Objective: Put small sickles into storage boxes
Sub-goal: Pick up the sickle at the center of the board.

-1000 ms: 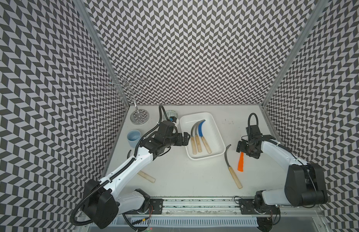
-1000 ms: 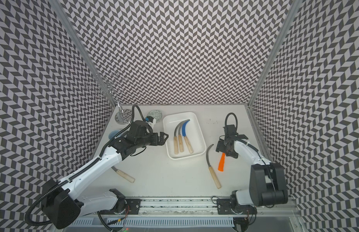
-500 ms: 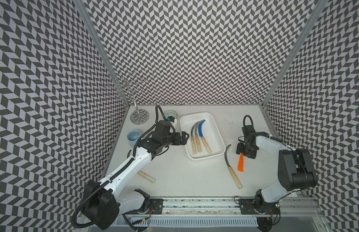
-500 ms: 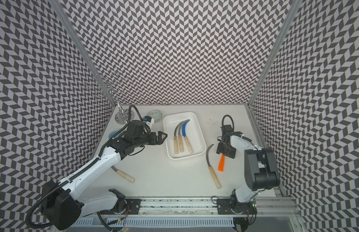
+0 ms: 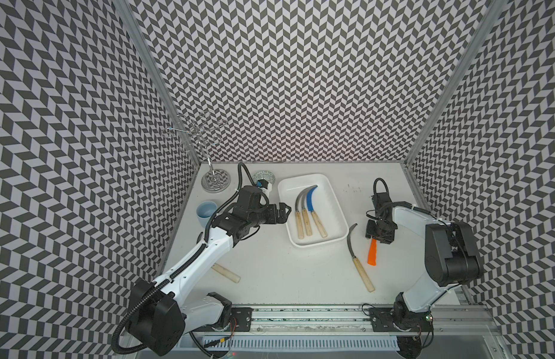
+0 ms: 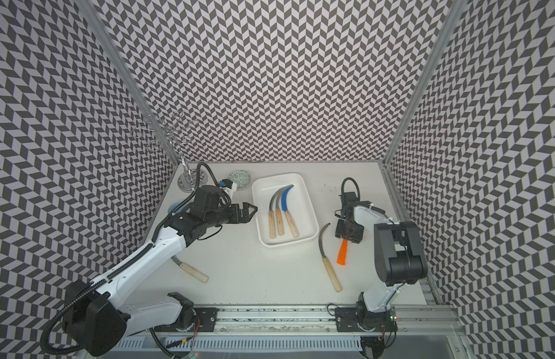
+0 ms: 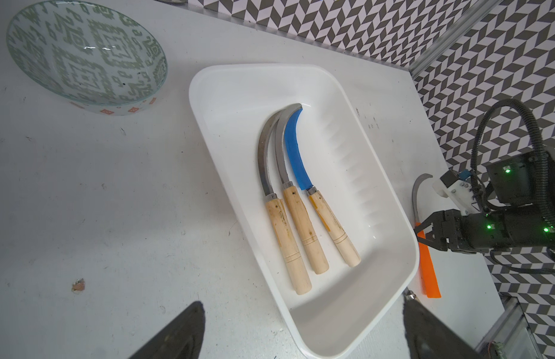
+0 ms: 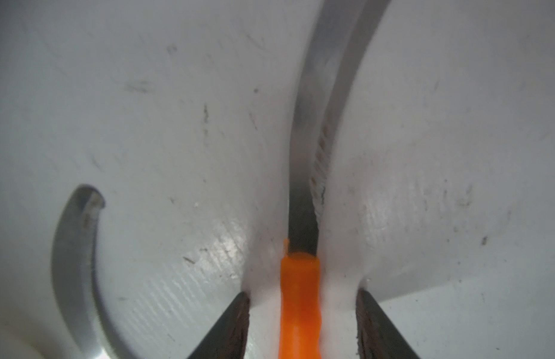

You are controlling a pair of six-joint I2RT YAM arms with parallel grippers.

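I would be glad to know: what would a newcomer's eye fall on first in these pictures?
The black-and-white chevron walls surround everything. Towards the back centre of the table, the white tray holds three sickles, one blue-bladed. On the robot's right, the right claw straddles the bright orange handle of a sickle lying on the table, its jaws not yet touching it.

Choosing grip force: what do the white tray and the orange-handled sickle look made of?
White tray: likely plastic, glossy; soft highlights, moulded rounded corners.
Orange-handled sickle: handle probably plastic, uniform saturated colour, matte; blade seems steel, grey with a serrated ground edge.
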